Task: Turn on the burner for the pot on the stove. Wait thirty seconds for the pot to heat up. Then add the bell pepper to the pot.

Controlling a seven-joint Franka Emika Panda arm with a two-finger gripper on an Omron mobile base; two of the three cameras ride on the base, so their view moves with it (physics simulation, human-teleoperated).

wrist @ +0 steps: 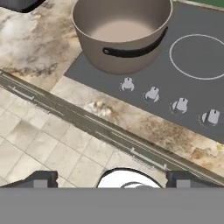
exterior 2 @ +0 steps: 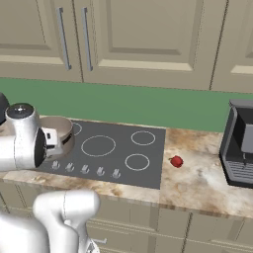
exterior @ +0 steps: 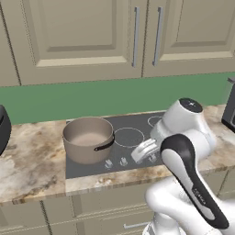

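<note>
The taupe pot (exterior: 88, 140) stands on the stove (exterior: 133, 137) at its left side, black handle toward the front; it is empty inside (wrist: 120, 33). Small silver knobs (wrist: 152, 93) line the stove's front edge. My gripper (wrist: 111, 180) hovers in front of and above the knob row, over the counter's front edge, pulled back from the knobs. Its fingertips (wrist: 41, 179) stand wide apart with nothing between them: open. The red bell pepper (exterior 2: 176, 161) lies on the counter just right of the stove (exterior 2: 113, 148). My arm hides part of the pot (exterior 2: 60, 132) in the right base view.
A black appliance (exterior 2: 241, 143) stands at the counter's right end, beyond the pepper. Another dark appliance (exterior: 2, 128) sits at the far left. Wall cabinets (exterior: 82, 32) hang above a green backsplash. Tiled floor (wrist: 48, 140) lies below the counter edge.
</note>
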